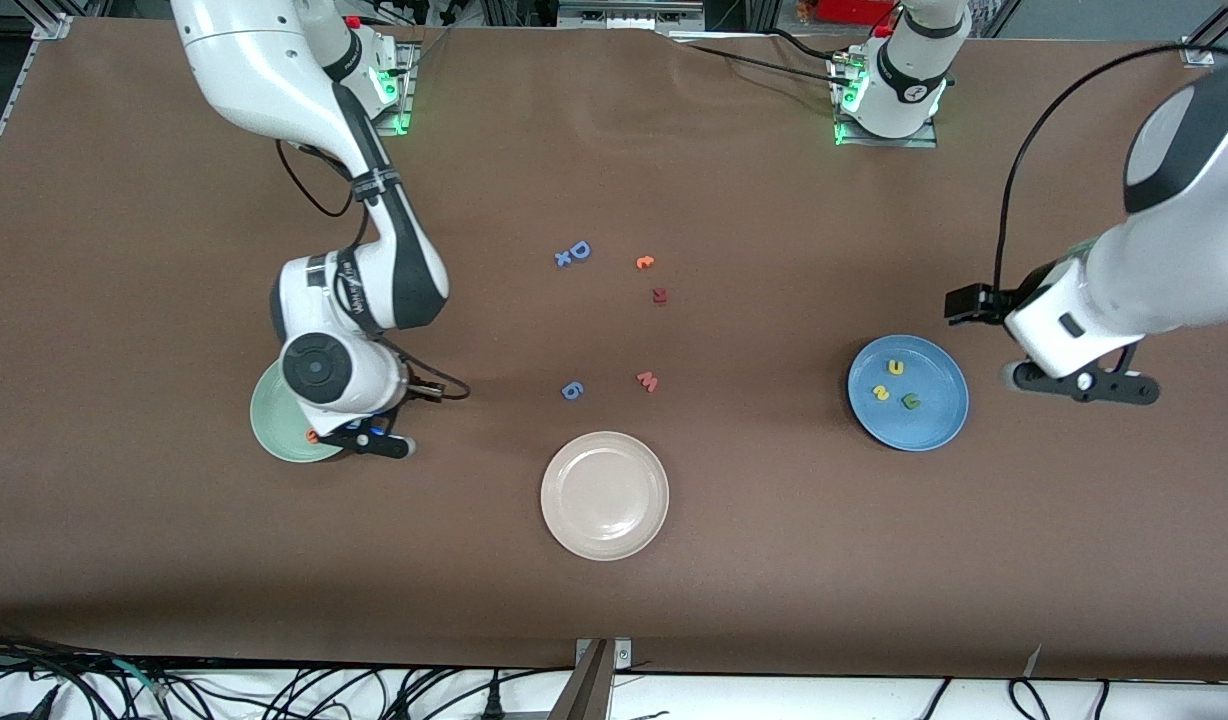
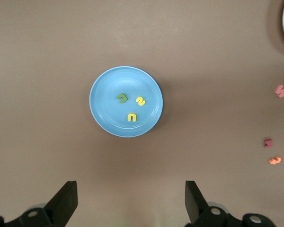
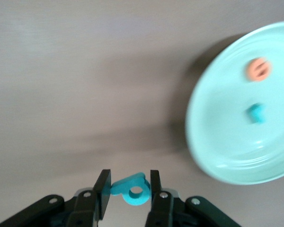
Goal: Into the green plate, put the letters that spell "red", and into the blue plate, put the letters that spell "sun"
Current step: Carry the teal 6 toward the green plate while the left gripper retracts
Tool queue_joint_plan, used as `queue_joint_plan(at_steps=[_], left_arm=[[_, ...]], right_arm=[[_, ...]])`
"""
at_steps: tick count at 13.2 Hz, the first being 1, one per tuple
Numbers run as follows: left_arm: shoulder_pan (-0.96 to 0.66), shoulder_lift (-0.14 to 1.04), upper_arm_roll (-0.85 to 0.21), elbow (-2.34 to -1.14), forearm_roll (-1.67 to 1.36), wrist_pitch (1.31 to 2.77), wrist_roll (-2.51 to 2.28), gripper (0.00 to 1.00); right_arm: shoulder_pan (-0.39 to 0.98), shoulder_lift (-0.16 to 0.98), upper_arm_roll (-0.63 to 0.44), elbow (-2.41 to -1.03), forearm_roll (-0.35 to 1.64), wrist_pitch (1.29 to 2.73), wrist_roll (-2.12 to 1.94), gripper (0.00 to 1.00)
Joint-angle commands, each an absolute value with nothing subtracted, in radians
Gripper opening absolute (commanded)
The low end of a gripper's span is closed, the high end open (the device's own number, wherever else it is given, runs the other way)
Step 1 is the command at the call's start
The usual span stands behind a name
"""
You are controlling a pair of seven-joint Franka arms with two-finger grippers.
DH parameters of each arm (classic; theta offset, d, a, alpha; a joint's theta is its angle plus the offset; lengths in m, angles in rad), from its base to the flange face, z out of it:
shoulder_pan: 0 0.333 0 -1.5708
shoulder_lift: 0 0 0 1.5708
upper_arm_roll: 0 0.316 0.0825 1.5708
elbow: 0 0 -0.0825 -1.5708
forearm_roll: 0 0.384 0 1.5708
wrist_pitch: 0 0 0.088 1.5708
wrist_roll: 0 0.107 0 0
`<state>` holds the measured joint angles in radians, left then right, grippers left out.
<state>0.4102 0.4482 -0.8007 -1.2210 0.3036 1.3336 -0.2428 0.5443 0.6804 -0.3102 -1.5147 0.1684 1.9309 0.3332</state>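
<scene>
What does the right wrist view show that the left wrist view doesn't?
Only the right wrist view: the right pincer shut on a teal d over bare table beside the green plate, which holds an orange e and a teal r.
Only the left wrist view: the open left pincer moving over the table near the blue plate holding the s, u and n.
Both: the brown table.

We note a matt brown counter, cloth-like in texture. The green plate, blue plate and beige-white plate look smooth and slightly glossy. The teal letter "d" looks matt and foam-like.
</scene>
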Motion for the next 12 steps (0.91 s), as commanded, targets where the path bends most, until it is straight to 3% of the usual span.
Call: queue_joint_plan(at_steps=[1,4,7,8,9,10,12], left_arm=[[0.241,0.31,-0.521,-1.238,0.165,1.334,-0.192,1.0],[0.082,0.191,-0.213,-1.345,0.043,1.417,-0.083,1.0],[0.04,0.057,-0.157,-1.546,0.046,1.538,-0.081,1.0],[0.037,0.034,-0.156,-1.587,0.045,1.57,-0.081,1.0],[0.035,0.009,-0.155,-1.623,0.043,1.601,-0.074,1.0],[0.023,-0.023,-0.146,-1.672,0.041,1.632,-0.069,1.0],[-0.037,-0.046,-0.069,-1.706,0.041,1.649,-0.031,1.0]], right_arm=[[0.542,0.667,-0.38,-1.519,0.156,1.884,0.198,0.2],[0.464,0.675,-0.385,-1.519,0.155,1.878,0.092,0.2],[0.407,0.681,-0.383,-1.519,0.156,1.881,0.011,0.23],[0.405,0.681,-0.383,-1.519,0.161,1.881,0.011,0.43],[0.405,0.683,-0.383,-1.517,0.166,1.882,0.017,0.77],[0.405,0.681,-0.385,-1.516,0.167,1.882,0.023,0.99],[0.406,0.678,-0.384,-1.514,0.167,1.879,0.02,1.0]])
